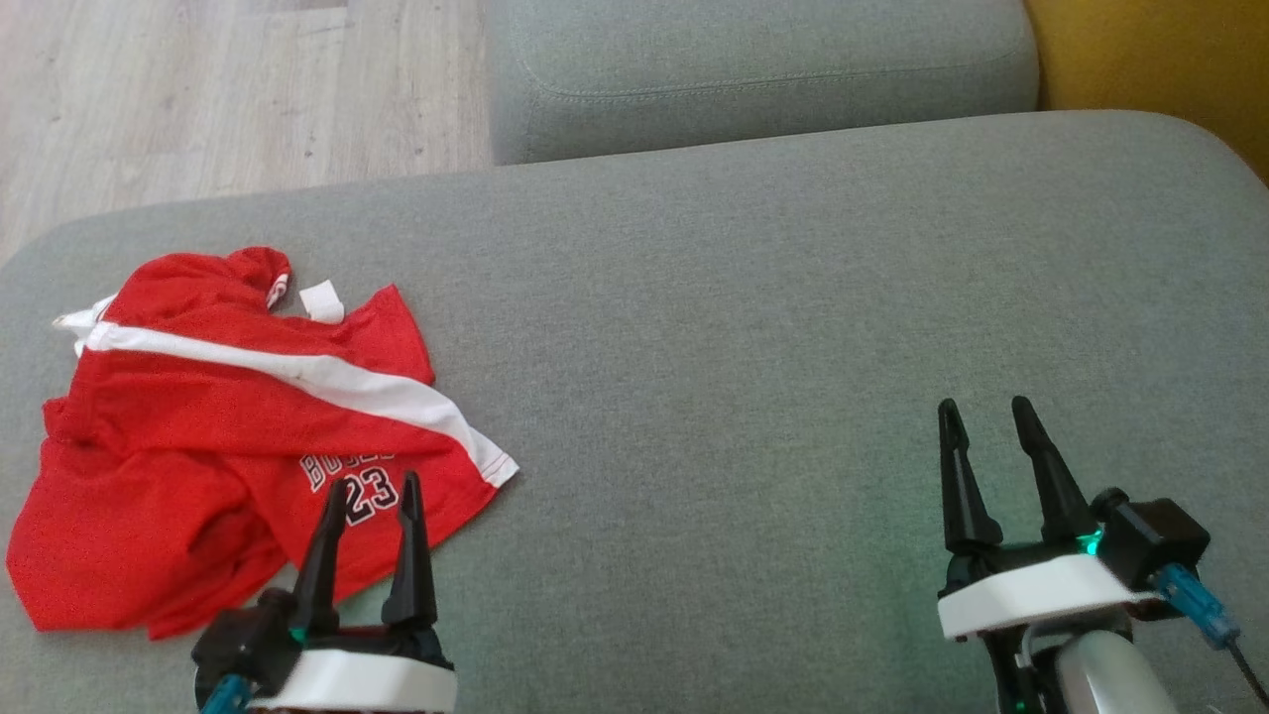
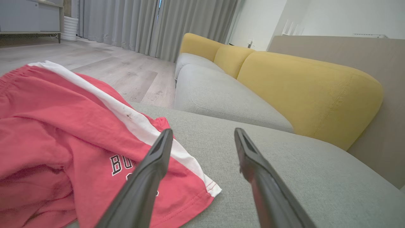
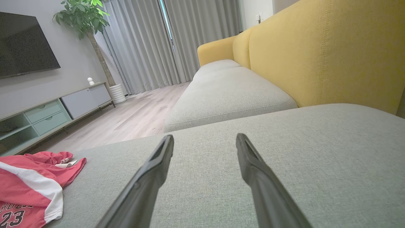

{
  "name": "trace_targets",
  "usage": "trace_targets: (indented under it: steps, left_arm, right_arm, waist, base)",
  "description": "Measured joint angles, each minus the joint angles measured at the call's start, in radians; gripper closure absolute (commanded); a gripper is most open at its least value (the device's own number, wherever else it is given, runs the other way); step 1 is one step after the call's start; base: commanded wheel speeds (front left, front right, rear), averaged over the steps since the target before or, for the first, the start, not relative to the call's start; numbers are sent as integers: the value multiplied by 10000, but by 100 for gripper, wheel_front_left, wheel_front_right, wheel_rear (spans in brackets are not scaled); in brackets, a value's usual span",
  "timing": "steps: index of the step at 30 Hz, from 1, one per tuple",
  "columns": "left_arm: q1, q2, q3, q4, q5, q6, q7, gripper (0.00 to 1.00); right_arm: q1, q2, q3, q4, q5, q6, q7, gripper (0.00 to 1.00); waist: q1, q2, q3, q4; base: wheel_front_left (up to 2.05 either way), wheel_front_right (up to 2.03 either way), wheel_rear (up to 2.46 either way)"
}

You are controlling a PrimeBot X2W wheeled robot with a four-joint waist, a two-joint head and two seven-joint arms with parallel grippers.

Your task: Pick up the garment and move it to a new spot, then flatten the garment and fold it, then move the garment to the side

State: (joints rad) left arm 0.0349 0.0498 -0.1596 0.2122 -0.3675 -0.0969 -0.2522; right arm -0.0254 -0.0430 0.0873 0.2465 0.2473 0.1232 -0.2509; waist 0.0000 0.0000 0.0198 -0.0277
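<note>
1. Left fingers [image 1: 325,555] are spread wide with nothing between them. Their tips are over the near edge of the garment [image 1: 228,416], right at the "23" print. Whether they touch the cloth, I can't tell.
2. Right fingers [image 1: 958,486] are wide open too and empty, over the bare grey sofa seat [image 1: 793,327], well apart from the garment.
3. Both pairs point away from the robot, low along the seat. The right pair is canted slightly left, and the white wrists sit at the bottom of the head view.
4. The garment, red shorts, lies crumpled on the left part of the seat.
5. Its white stripe [image 1: 327,377] gives the long line. It runs diagonally from far left to near right and ends at a hem corner aimed at mid-seat.
6. Wooden floor [image 1: 198,99] lies beyond, and the yellow backrest [image 3: 316,47] stands to the right.
</note>
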Motion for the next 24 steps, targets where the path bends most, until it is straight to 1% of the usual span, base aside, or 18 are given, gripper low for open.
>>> trace_targets:
  steps: [5,10,15,17,24]
  left_arm:
    - [-8,4,33,0,-134,-2,0,0]
    - [-31,2,128,-15,-138,4,0,0]
    - [-27,4,184,150,56,105,0,0]
    - [-27,0,184,163,69,132,0,0]
    - [54,2,387,104,167,180,0,0]
  right_arm:
    - [-16,0,-8,2,81,0,0,0]
    - [-16,-2,61,4,107,-2,0,0]
    - [-5,-4,692,169,167,0,0,0]
    - [0,-4,755,196,171,0,0,0]
    - [20,-10,1112,219,383,0,0,0]
  waist:
    - [0,0,-19,21]
    - [0,0,-79,217]
    - [0,0,-202,684]
    - [0,0,-231,790]
    - [0,0,-460,1645]
  base:
    - [0,0,0]
    - [0,0,0]
    - [0,0,0]
    - [0,0,0]
    - [0,0,0]
